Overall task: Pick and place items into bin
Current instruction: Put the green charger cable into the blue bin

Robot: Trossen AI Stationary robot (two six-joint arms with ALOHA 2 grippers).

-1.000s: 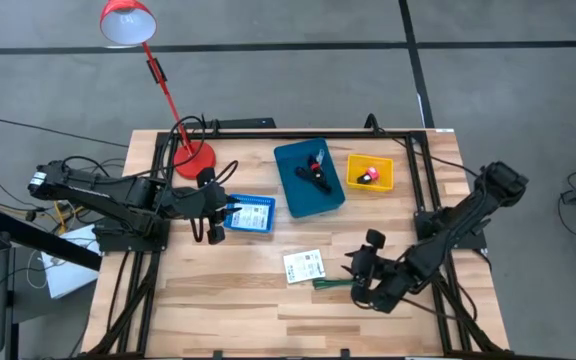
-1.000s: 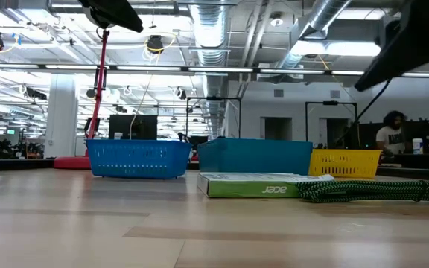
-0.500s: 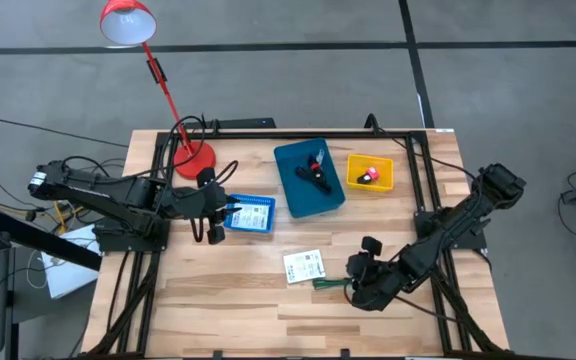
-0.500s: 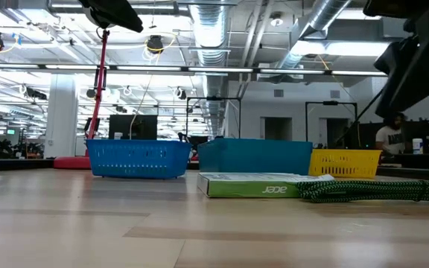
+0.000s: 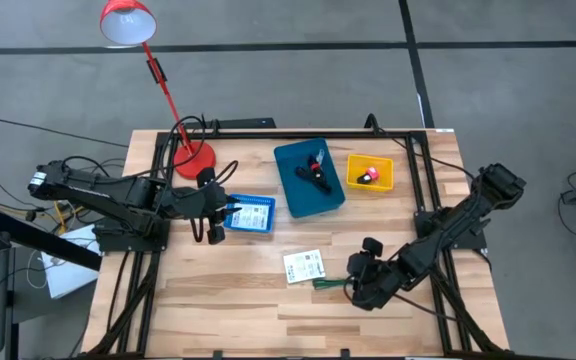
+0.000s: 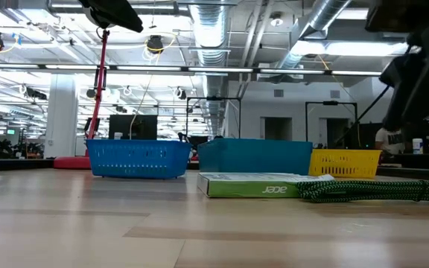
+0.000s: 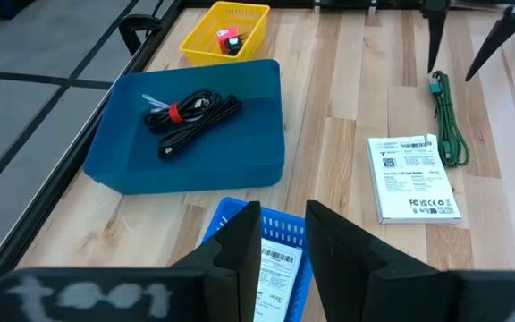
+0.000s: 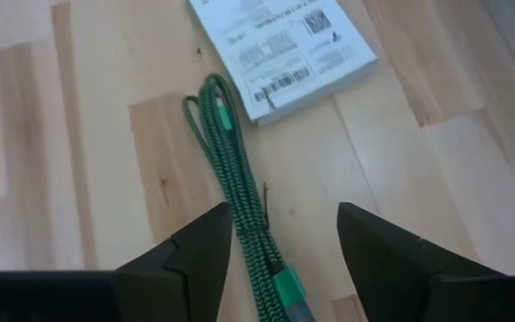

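Note:
A green braided cable (image 8: 236,192) lies flat on the wood, one end beside a white printed packet (image 8: 280,45). My right gripper (image 8: 280,255) hovers open over the cable, a finger on either side, touching nothing. In the high view it (image 5: 354,277) stands at the table's near right, with the cable (image 5: 330,283) and packet (image 5: 305,266) just to its left. A black cable bundle with a red tie (image 7: 190,114) lies in the large blue bin (image 5: 309,178). A pink and red bit (image 5: 370,176) sits in the yellow bin (image 5: 369,173). My left gripper (image 5: 212,226) waits open over the small blue basket (image 5: 251,213).
A red desk lamp (image 5: 193,158) stands at the table's far left, its shade out past the far edge. A black frame rail (image 5: 298,134) runs around the table. Bare wood lies along the near edge (image 5: 228,310). The low view shows the packet (image 6: 263,186) and cable (image 6: 371,191) before the bins.
My right gripper has come down and a little toward the table's left, opening over the green cable; in the low view its arm has sunk into the picture at the right. The cable, the packet and my left arm have stayed put.

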